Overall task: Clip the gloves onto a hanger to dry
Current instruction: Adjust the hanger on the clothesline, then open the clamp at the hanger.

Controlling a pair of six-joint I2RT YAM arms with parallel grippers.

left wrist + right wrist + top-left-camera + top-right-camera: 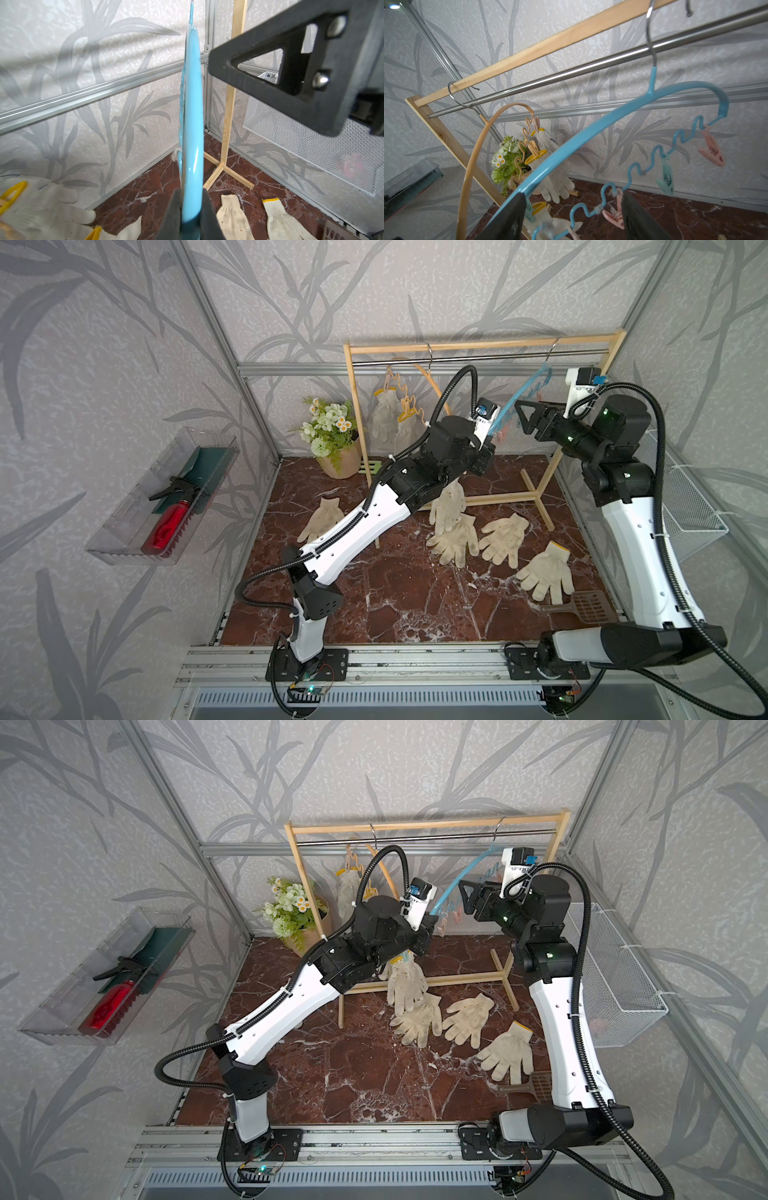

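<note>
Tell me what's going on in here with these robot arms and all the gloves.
The left pincer is shut on the low end of the blue hanger, which hooks on the rack. The right pincer is open at that hanger's clips, holding nothing. No glove hangs clipped there, three gloves hang on the orange hanger, and four others lie loose on the table.

No legible text anywhere.
</note>
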